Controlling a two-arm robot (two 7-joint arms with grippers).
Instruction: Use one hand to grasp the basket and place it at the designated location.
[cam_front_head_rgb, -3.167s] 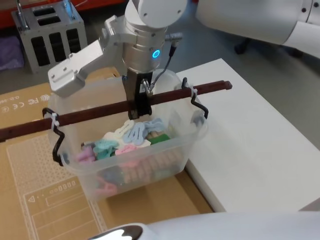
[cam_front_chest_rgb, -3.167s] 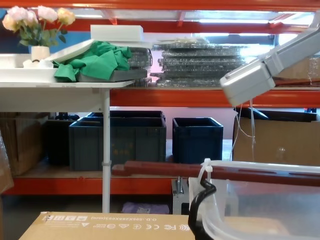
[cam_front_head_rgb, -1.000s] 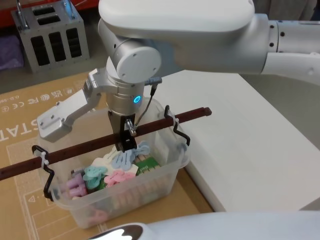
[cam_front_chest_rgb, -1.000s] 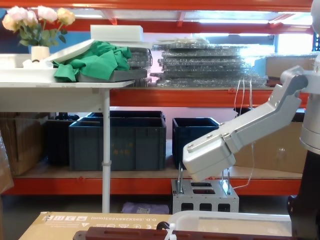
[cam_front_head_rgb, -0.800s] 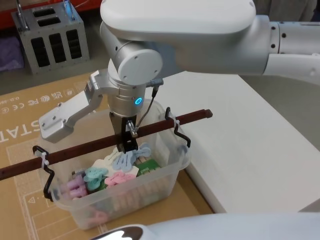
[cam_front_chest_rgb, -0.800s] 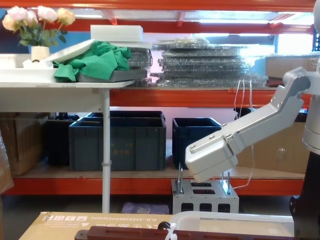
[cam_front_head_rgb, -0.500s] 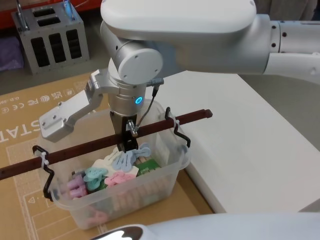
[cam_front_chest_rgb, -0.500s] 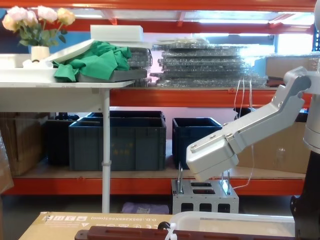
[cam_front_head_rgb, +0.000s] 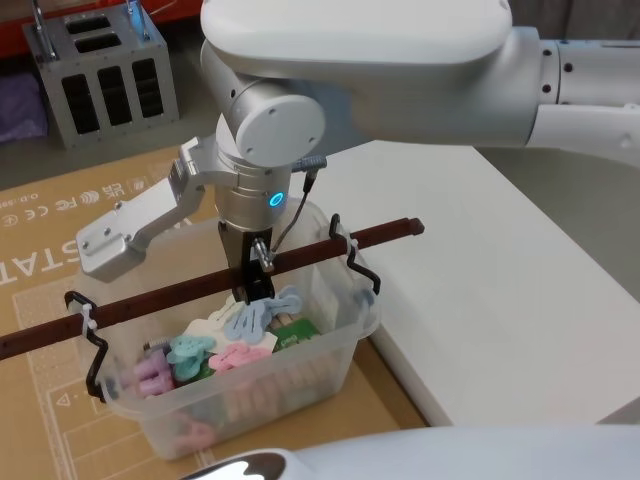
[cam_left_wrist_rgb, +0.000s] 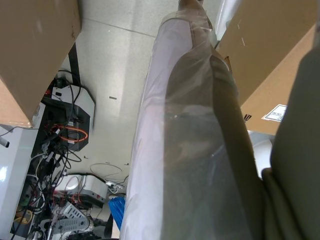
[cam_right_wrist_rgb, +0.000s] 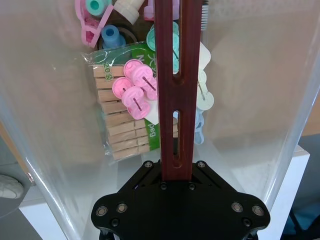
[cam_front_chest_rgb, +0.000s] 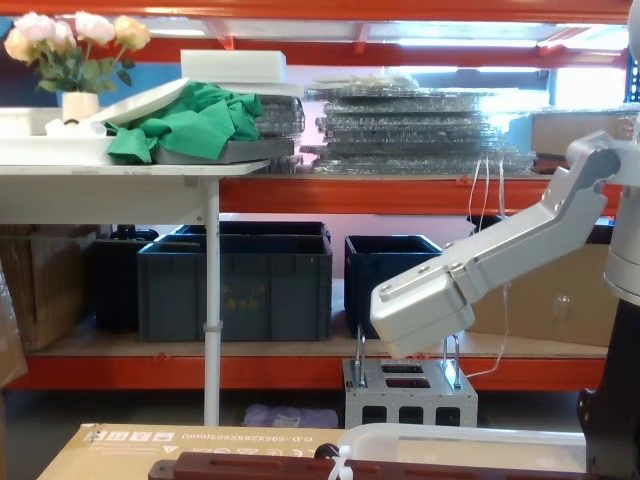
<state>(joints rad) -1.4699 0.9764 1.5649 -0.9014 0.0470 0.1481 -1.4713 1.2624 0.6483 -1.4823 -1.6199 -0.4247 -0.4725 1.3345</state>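
We see the right arm (cam_front_head_rgb: 400, 60) sweep in from the upper right, its wrist turned straight down over the basket. The white table (cam_front_head_rgb: 500, 300) spreads wide on the right. A flat cardboard sheet (cam_front_head_rgb: 60, 230) stretches left and back toward a grey metal box (cam_front_head_rgb: 95, 70).

The basket (cam_front_head_rgb: 300, 370) sits over the cardboard, its right wall just beside the table's edge. Whether it rests there or hangs, we cannot tell. Its bar handle (cam_front_head_rgb: 160, 298) overhangs both ends, the right tip reaching over the table.

The right gripper (cam_front_head_rgb: 258, 280) has its jaws clamped on the bar near the middle, above coloured pegs (cam_front_head_rgb: 235, 345). The left arm is parked low, near cardboard boxes (cam_left_wrist_rgb: 35, 55).
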